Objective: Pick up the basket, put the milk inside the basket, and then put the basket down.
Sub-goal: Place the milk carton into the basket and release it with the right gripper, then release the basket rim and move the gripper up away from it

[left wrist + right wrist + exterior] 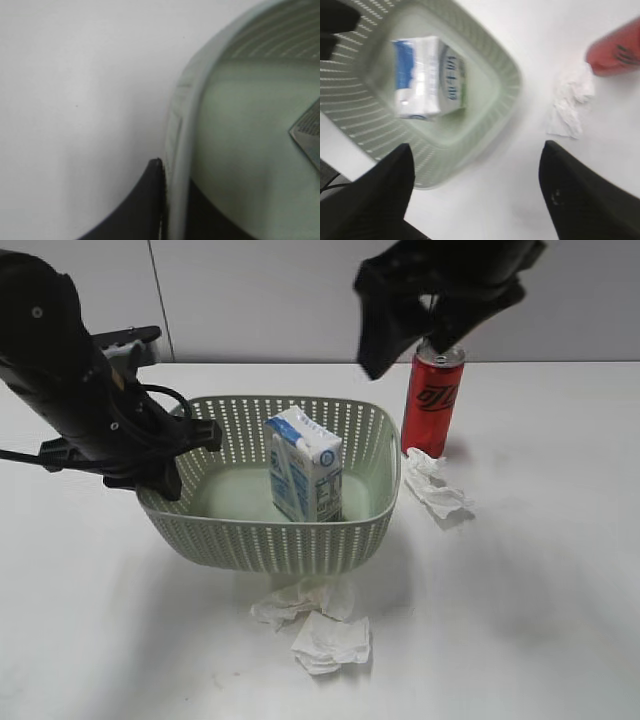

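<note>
White tabletop [540, 600]: pale green perforated plastic basket [280, 540] held above it, largest item, left rim clamped by left gripper [170, 455], one finger outside wall, one inside; small white-and-blue milk carton [305, 466] upright inside basket, blue print too small to read; right gripper [420, 315] above can, clear of basket, fingers spread wide, holding nothing; tall red soda can [432, 403] right of basket, dark script on label, unreadable; crumpled white tissues [318, 625] before basket, more [435, 485] beside can.
</note>
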{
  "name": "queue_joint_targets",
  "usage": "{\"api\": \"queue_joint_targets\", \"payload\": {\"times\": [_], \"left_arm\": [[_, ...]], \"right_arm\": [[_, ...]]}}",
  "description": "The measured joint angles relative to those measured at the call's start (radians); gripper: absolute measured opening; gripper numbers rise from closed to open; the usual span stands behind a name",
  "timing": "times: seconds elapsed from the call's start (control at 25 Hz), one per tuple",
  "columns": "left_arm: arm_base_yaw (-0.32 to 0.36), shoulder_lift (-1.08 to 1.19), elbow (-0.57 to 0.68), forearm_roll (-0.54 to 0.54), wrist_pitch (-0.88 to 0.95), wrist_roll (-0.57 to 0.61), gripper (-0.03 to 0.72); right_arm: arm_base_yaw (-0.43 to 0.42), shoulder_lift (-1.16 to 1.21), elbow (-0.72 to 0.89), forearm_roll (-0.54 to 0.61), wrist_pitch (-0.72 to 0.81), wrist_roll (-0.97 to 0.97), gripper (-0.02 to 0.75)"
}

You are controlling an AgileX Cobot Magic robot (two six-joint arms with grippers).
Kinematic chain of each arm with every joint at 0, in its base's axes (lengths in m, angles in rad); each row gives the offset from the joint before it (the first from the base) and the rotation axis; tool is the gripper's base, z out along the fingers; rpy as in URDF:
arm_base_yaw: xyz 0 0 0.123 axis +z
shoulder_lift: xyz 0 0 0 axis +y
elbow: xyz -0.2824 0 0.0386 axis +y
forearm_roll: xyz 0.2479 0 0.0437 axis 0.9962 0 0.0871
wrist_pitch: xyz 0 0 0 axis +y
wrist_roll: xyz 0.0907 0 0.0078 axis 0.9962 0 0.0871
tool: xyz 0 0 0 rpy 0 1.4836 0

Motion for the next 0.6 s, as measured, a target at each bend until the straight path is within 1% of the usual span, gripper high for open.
{"api": "queue_joint_targets", "payload": {"times": [0.04,0.28,0.4,0.48,0.6], "left_arm": [[0.000,-0.006,0.000,-0.001,0.001,0.000,0.010],[0.000,-0.036,-0.011,-0.007,0.028,0.000,0.010],[0.001,-0.036,-0.038,0.002,0.053,0.001,0.010],[0.009,-0.036,-0.060,0.006,0.060,0.001,0.010],[0.032,-0.033,-0.102,0.006,0.065,0.001,0.010]], "right_arm": [[-0.035,-0.012,0.016,-0.007,0.002,-0.002,0.588],[-0.307,-0.031,0.113,-0.021,0.018,-0.056,0.587],[-0.410,-0.033,0.152,-0.025,0.025,-0.074,0.587],[-0.448,-0.051,0.181,-0.027,0.025,-0.078,0.587],[-0.463,-0.115,0.244,-0.027,0.025,-0.089,0.587]]}}
